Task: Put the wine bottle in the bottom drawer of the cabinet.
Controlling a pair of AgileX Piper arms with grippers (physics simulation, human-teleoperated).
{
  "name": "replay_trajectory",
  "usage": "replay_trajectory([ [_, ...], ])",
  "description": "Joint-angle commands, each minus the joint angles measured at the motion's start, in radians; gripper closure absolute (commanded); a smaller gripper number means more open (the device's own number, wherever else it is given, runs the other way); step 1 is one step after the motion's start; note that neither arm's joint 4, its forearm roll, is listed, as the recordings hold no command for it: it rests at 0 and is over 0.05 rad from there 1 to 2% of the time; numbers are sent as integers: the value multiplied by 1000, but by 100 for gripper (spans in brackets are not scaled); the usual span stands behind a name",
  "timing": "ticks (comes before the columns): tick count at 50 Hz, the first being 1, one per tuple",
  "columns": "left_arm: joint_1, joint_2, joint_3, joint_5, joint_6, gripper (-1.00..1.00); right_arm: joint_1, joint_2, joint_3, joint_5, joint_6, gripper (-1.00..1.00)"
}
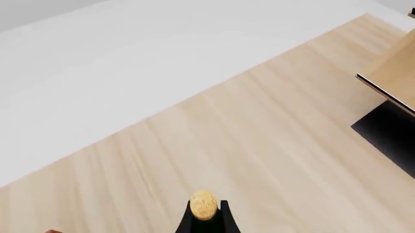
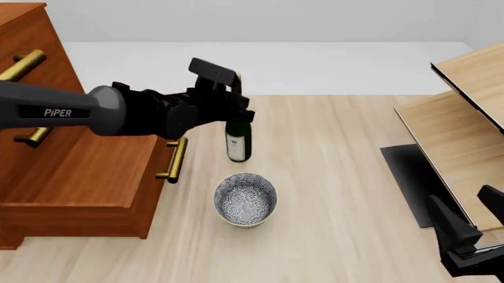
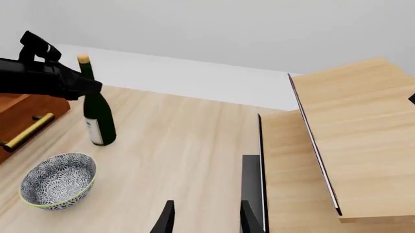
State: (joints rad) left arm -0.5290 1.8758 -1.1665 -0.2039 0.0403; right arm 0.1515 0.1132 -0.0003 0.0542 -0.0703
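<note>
The dark green wine bottle (image 2: 238,144) stands upright just right of the cabinet (image 2: 32,76). My left gripper (image 2: 239,116) is shut around its neck below the tan cork (image 1: 203,203). Whether its base rests on the table or hangs just above it, I cannot tell. The bottom drawer (image 2: 87,177) is pulled out to the bottle's left, its brass handle (image 2: 174,159) facing the bottle. My right gripper (image 3: 206,219) is open and holds nothing, low at the front right (image 2: 464,236). In the right wrist view the bottle (image 3: 98,119) shows with the left arm across its neck.
A short patterned bowl (image 2: 245,198) sits on the table in front of the bottle, beside the drawer's front corner. A pale light-wood shelf unit (image 2: 464,118) with a black base fills the right side. Upper drawer fronts with brass handles (image 2: 23,65) rise above the open drawer.
</note>
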Motion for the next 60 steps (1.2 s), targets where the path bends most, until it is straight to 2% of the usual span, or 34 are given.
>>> replay_trajectory([
  [1,-2,-53,-1,11,19,100,1,0,0,1,-4,-100],
  [24,-16,-234,3,89,74,100,8,-4,0,6,-10,-100],
  [30,-15,-327,22,111,90,100,8,-7,0,8,-11,-100],
  [39,-6,-465,14,214,100,100,13,1,0,0,-11,-100],
  [48,8,-583,46,273,117,100,17,2,0,-3,-12,-100],
  [60,58,-754,98,358,105,100,21,21,0,-24,-11,-100],
])
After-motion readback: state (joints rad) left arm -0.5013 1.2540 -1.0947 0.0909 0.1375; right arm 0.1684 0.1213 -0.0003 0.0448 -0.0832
